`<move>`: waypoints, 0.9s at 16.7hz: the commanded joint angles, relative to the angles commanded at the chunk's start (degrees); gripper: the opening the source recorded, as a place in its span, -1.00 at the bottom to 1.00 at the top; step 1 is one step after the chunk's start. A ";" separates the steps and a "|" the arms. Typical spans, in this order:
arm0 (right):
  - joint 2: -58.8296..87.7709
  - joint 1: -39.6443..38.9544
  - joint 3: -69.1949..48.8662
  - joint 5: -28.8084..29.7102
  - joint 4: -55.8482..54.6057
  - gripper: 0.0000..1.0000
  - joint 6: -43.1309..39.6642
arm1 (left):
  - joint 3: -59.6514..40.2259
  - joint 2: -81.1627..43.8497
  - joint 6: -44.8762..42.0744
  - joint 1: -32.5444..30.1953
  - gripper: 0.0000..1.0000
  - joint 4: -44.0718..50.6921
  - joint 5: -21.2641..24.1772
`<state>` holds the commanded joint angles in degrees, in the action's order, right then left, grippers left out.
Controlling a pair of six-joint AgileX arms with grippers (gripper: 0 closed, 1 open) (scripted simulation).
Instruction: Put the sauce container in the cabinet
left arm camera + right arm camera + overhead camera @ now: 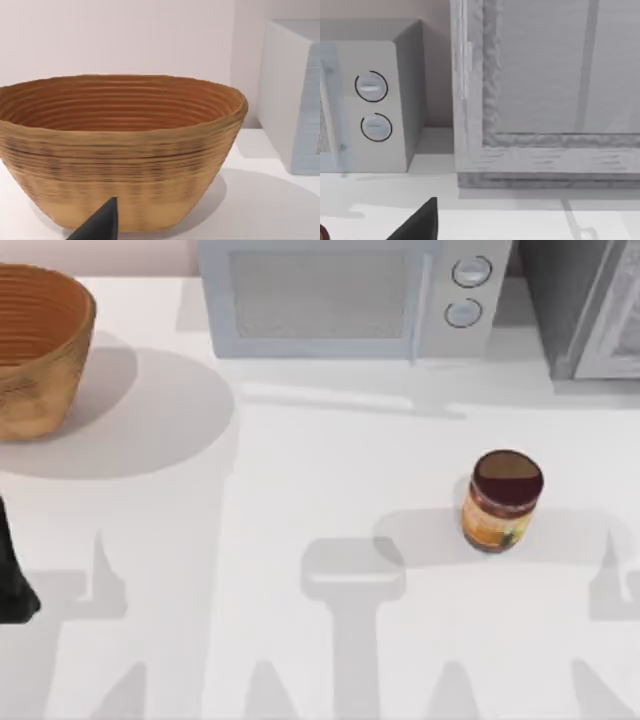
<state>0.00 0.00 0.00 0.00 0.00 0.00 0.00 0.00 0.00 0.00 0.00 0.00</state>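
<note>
The sauce container (503, 500), a small round jar with a dark maroon lid and an orange label, stands upright on the white table right of centre. The grey speckled cabinet (585, 305) sits at the back right corner, well behind the jar. Its lighter framed door panel (555, 75) faces the right wrist camera. A dark part of my right gripper (417, 222) shows low in the right wrist view, short of the cabinet. My left arm (15, 570) is parked at the table's left edge. A dark tip of my left gripper (100, 225) points at the basket.
A white microwave (350, 295) with two round knobs (468, 290) stands at the back centre, just left of the cabinet. A woven basket (35, 350) sits at the back left. Bare white tabletop (300, 490) lies between the basket and the jar.
</note>
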 joint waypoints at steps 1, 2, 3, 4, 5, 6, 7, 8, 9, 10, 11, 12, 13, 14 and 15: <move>0.00 0.00 0.00 0.00 0.00 1.00 0.00 | 0.00 0.00 0.00 0.00 1.00 0.00 0.00; 0.00 0.00 0.00 0.00 0.00 1.00 0.00 | 0.00 0.00 0.00 0.00 1.00 0.00 0.00; 0.35 -0.05 0.04 -0.21 0.22 1.00 -0.26 | 0.00 0.00 0.00 0.00 1.00 0.00 0.00; 1.25 -0.19 0.15 -0.73 0.77 1.00 -0.91 | 0.00 0.00 0.00 0.00 1.00 0.00 0.00; 2.67 -0.35 0.10 -1.62 1.57 1.00 -2.01 | 0.00 0.00 0.00 0.00 1.00 0.00 0.00; 4.30 -0.51 -0.05 -2.67 2.46 1.00 -3.32 | 0.00 0.00 0.00 0.00 1.00 0.00 0.00; 6.29 -0.63 -0.51 -4.02 3.44 1.00 -4.98 | 0.00 0.00 0.00 0.00 1.00 0.00 0.00; 8.47 -0.71 -1.23 -5.55 4.44 1.00 -6.85 | 0.00 0.00 0.00 0.00 1.00 0.00 0.00; 10.79 -0.75 -2.12 -7.19 5.47 1.00 -8.86 | 0.00 0.00 0.00 0.00 1.00 0.00 0.00; 13.40 -0.69 -3.40 -9.08 6.53 1.00 -11.15 | 0.00 0.00 0.00 0.00 1.00 0.00 0.00; 16.12 -0.61 -4.82 -11.06 7.63 1.00 -13.53 | 0.00 0.00 0.00 0.00 1.00 0.00 0.00; 19.02 -0.46 -6.45 -13.17 8.77 1.00 -16.07 | 0.00 0.00 0.00 0.00 1.00 0.00 0.00; 22.14 -0.27 -8.29 -15.43 9.97 1.00 -18.77 | 0.00 0.00 0.00 0.00 1.00 0.00 0.00; 25.38 -0.05 -10.24 -17.74 11.23 1.00 -21.56 | 0.00 0.00 0.00 0.00 1.00 0.00 0.00; 28.85 0.22 -12.36 -20.19 12.57 1.00 -24.51 | 0.00 0.00 0.00 0.00 1.00 0.00 0.00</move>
<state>28.85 0.22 -12.36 -20.19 12.57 -24.51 0.00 0.00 0.00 0.00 0.00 0.00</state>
